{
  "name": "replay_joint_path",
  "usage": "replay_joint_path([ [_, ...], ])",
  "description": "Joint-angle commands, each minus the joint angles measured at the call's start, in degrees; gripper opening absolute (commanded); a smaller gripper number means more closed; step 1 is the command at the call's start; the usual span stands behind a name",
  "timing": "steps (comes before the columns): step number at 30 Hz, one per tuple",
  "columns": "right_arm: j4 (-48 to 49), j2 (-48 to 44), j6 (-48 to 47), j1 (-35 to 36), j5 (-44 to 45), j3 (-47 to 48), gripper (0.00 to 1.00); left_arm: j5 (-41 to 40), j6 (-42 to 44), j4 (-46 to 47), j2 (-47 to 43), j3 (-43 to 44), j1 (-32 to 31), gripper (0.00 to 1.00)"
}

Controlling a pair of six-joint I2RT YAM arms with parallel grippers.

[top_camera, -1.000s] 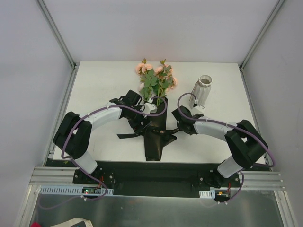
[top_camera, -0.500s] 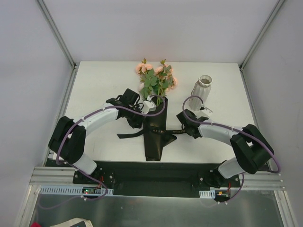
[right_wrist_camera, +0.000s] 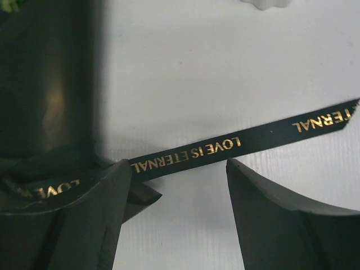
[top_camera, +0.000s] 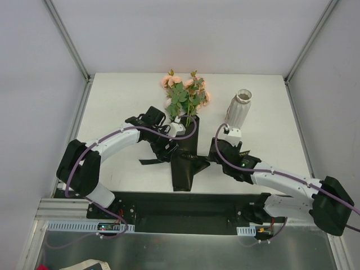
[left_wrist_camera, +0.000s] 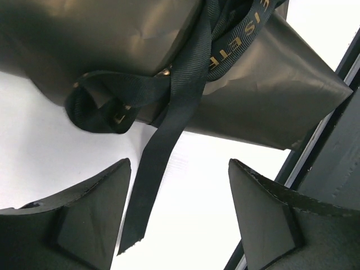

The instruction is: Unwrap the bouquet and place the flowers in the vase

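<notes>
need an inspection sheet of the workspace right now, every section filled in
surface: white table, flat, carrying only the job's things
job's things: bouquet lying in its black wrap, ribbon still tied, tails loose on the table; flowers poking out the far end; vase to the right, apart, with no flowers in it
clutter: nothing seen
claws: left claw open astride one ribbon tail; right claw open at the other tail; neither grips
cables: purple cables along both arms, looped at the wrists
surroundings: white walls, metal frame posts
</notes>
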Motion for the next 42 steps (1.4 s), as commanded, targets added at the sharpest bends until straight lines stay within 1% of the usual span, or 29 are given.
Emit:
replay_joint_path([
  [1, 10.4, -4.9, -14.9, 1.5, -6.9, -2.9, 0.72, 4.0, 3.1, -1.5, 4.1, 1.1, -1.1, 0.7],
  [5, 12.2, -4.2, -21.7, 2.5, -13.3, -2.0, 0.7, 3.3, 4.6, -0.2, 7.7, 2.4, -1.7, 0.68],
  [8, 13.2, -3.4, -25.9, 3.6, -17.1, -1.4, 0.71, 2.8, 4.8, 0.4, 9.9, 3.6, -1.9, 0.65],
  [9, 14.8, -2.9, -26.6, 3.8, -17.7, -0.8, 0.7, 2.7, 4.8, 0.6, 10.4, 3.9, -1.9, 0.57],
  [12, 14.7, -0.5, -29.9, 3.9, -21.2, 1.4, 0.69, 2.7, 4.9, 0.6, 9.5, 3.7, -1.9, 0.39],
  [13, 14.7, -0.1, -30.8, 4.1, -22.2, 1.7, 0.69, 2.6, 4.8, 0.6, 9.1, 3.4, -1.9, 0.27],
  [15, 14.2, 0.7, -33.2, 4.9, -24.6, 2.7, 0.69, 2.1, 4.6, 0.7, 7.4, 2.5, -1.8, 0.15],
  [16, 14.0, 0.6, -33.9, 5.3, -24.9, 2.7, 0.69, 1.9, 4.5, 0.9, 6.8, 2.3, -1.9, 0.05],
  [17, 13.8, 0.5, -34.9, 5.7, -25.2, 2.4, 0.68, 1.5, 4.3, 1.0, 6.1, 2.0, -1.9, 0.02],
  [18, 13.8, 0.4, -35.3, 6.6, -25.2, 1.9, 0.68, 1.2, 3.9, 1.1, 5.2, 1.6, -1.9, 0.0],
  [21, 14.6, -0.5, -37.3, 9.3, -24.3, 0.3, 0.69, 0.8, 3.1, 1.4, 3.9, 1.4, -1.8, 0.0],
  [24, 14.8, 0.6, -38.7, 11.5, -22.1, 0.4, 0.69, 0.8, 2.3, 1.4, 2.9, 1.6, -1.7, 0.0],
  [30, 18.1, 4.4, -41.2, 12.4, -20.5, 1.1, 0.69, 1.5, 1.1, -0.4, 0.6, 2.5, -0.9, 0.0],
  [33, 19.8, 8.0, -42.2, 12.2, -19.7, 2.6, 0.66, 1.7, 0.8, -1.5, 0.0, 3.1, -0.8, 0.0],
  [36, 21.5, 11.2, -42.5, 12.3, -19.5, 3.9, 0.54, 1.4, 0.9, -2.2, -0.1, 3.4, -0.9, 0.0],
  [37, 21.7, 12.1, -42.1, 12.4, -19.2, 4.1, 0.45, 1.3, 0.9, -2.4, -0.2, 3.4, -0.8, 0.0],
  [39, 22.4, 12.3, -41.0, 12.4, -18.1, 4.1, 0.35, 0.6, 1.0, -2.7, -0.2, 3.3, -0.8, 0.0],
  [40, 22.5, 11.6, -40.8, 12.3, -18.1, 3.7, 0.28, 0.5, 1.0, -2.8, -0.3, 3.3, -0.7, 0.0],
  [41, 22.9, 11.1, -40.5, 12.3, -17.9, 3.0, 0.26, 0.3, 1.0, -2.9, -0.4, 3.3, -0.7, 0.0],
  [42, 22.9, 10.4, -40.3, 12.4, -17.8, 2.6, 0.21, -0.1, 1.1, -3.0, -0.3, 3.4, -0.5, 0.0],
])
